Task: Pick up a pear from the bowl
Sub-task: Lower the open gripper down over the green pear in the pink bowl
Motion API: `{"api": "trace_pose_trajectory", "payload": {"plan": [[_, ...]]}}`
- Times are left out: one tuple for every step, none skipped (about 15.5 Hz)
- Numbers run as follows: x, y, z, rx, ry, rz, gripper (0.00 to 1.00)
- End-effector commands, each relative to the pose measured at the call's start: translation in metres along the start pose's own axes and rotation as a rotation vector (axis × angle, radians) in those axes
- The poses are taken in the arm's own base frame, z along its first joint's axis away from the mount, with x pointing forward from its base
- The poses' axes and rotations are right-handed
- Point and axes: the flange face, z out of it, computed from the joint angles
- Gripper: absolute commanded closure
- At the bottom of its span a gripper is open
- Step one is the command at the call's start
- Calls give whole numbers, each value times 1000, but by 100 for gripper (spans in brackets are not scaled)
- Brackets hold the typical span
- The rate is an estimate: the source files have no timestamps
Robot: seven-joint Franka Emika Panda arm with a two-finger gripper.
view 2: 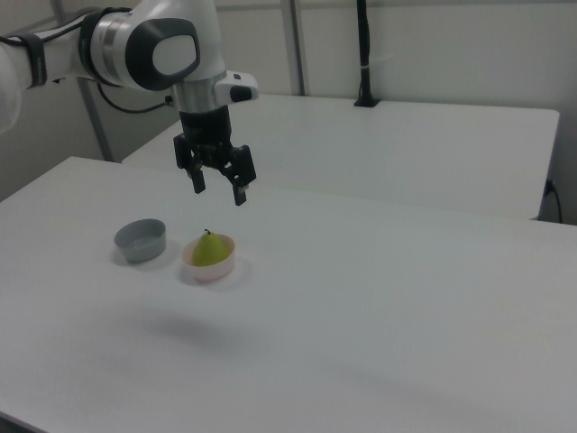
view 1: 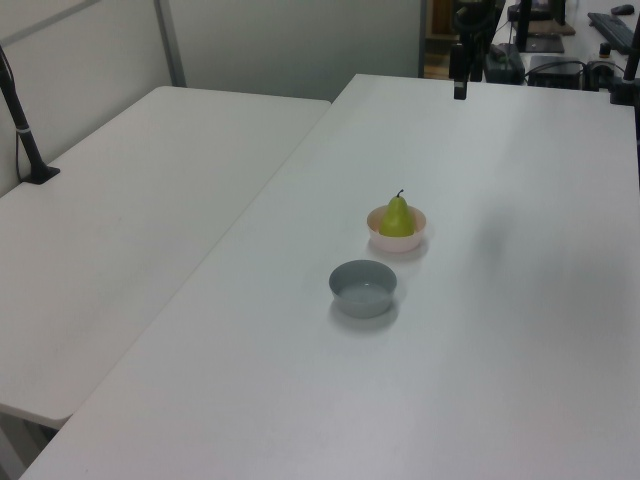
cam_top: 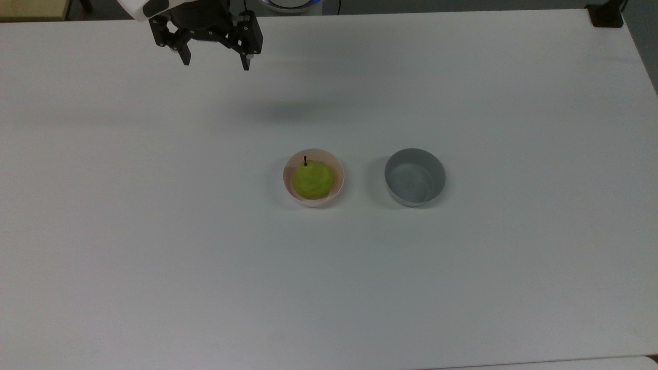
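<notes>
1. Nearest you in the left view stands the grey bowl (view 1: 363, 287), upright on the white table (view 1: 520, 380). Its pale grey inside holds nothing.

2. Just beyond it in the left view is the pale pink bowl (view 1: 397, 238), also upright, with a cream-pink inside. The two bowls stand near each other but apart, a strip of bare table between them; in the top view the pink bowl (cam_top: 313, 178) lies to the top view's left of the grey bowl (cam_top: 415, 177).

3. Inside the pink bowl sits the pear (cam_top: 312, 179), yellow-green, its short dark stem pointing up. It fills most of the bowl and rises above the rim, as the right view shows (view 2: 210, 251).

4. Farthest in the left view, the gripper (view 2: 219, 190) hangs in the air on the white arm (view 2: 135, 45), well above the table and clear of both bowls. You see its two black fingers (cam_top: 245, 61) spread wide, with nothing between them. Its shadow falls on bare table.

5. A second white table (view 1: 130, 220) adjoins the first.
</notes>
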Motion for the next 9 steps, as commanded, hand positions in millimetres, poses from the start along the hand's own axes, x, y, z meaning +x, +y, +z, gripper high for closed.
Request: {"api": "trace_pose_trajectory", "payload": {"plan": [[-12, 0, -4, 10, -14, -6, 0], [-12, 0, -4, 10, -14, -4, 0], [-12, 0, -4, 10, -14, -3, 0], [-12, 0, -4, 10, -14, -4, 0], [-12, 0, -4, 10, -13, -6, 0], [-11, 0, -4, 9, -13, -9, 0], [-11, -1, -4, 9, -11, -10, 0], [-10, -1, -3, 9, -11, -10, 0], [-10, -1, -3, 9, -11, -10, 0]]}}
